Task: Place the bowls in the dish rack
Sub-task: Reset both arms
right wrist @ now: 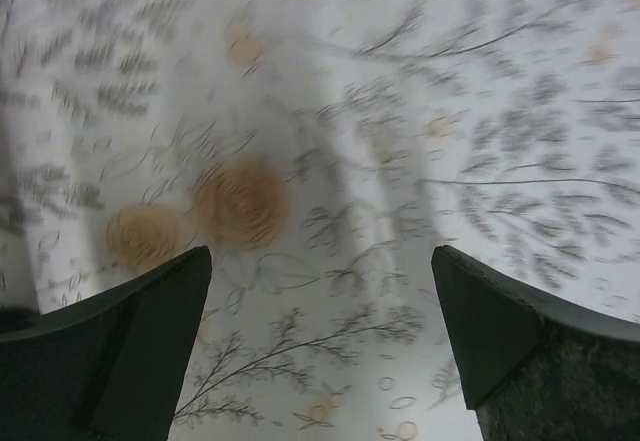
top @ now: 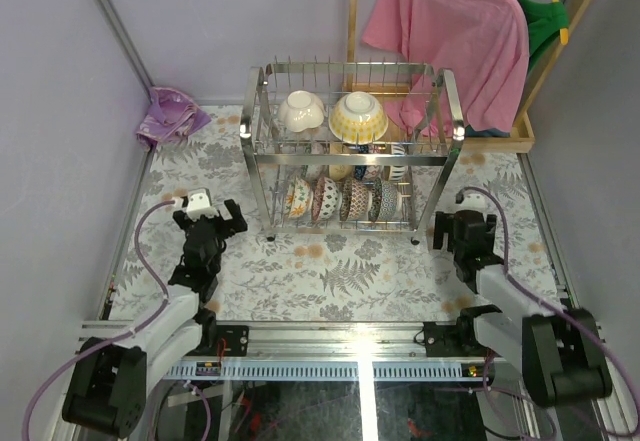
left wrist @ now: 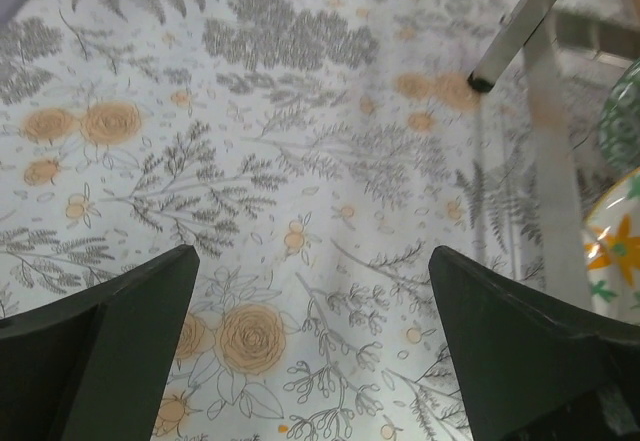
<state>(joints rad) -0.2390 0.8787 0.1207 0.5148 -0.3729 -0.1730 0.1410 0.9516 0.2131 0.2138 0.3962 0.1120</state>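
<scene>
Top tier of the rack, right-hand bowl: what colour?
Yellow with a fine white pattern. The bowl shows best in the top external view.

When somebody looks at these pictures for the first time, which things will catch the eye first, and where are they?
The shiny steel dish rack stands mid-table, with a white bowl and a yellow patterned bowl on its upper tier and a row of patterned bowls below. Behind it on the right hangs a pink T-shirt. The left end effector and the right end effector are open and empty over the floral tablecloth.
</scene>
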